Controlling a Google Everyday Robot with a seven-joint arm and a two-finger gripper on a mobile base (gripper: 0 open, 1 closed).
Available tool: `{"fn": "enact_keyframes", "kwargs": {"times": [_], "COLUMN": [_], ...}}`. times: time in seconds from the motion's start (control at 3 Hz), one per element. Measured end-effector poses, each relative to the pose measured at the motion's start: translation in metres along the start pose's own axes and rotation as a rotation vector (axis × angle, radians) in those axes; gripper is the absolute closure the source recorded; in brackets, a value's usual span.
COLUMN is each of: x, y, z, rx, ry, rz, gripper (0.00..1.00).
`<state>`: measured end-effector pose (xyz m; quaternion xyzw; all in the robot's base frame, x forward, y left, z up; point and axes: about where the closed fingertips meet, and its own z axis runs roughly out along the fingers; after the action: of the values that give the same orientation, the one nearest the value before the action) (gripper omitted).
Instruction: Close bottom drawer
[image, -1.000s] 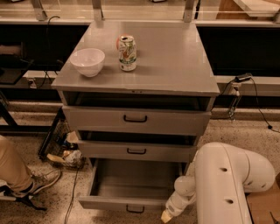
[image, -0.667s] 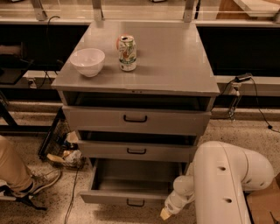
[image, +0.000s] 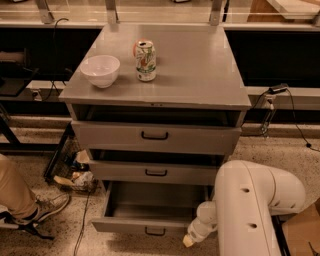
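The bottom drawer of the grey metal cabinet stands pulled out, its inside empty, with a small black handle on its short front panel. The middle drawer and the top drawer stand slightly pulled out above it. My white arm reaches down at the lower right. My gripper is at the right end of the bottom drawer's front panel, close against it.
A white bowl and a drink can stand on the cabinet top. A person's leg and shoe are at the lower left. Clutter and cables lie on the floor left of the cabinet.
The bottom drawer's front panel has moved a little inward toward the cabinet, and my gripper has moved with it.
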<state>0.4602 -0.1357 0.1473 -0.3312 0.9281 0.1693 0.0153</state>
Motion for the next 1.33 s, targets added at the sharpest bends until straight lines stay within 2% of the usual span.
{"fn": "enact_keyframes", "kwargs": {"times": [0.33, 0.67, 1.0, 1.33], "x": [-0.006, -0.034, -0.036, -0.062], "y": [-0.006, -0.029, -0.030, -0.047], "z": [0.000, -0.006, -0.007, -0.016], "rx": [0.022, 0.081, 0.082, 0.078], "ry": [-0.026, -0.155, -0.169, -0.299], "rz": [-0.006, -0.035, -0.041, -0.092], "gripper": [1.00, 1.00, 1.00, 1.00]}}
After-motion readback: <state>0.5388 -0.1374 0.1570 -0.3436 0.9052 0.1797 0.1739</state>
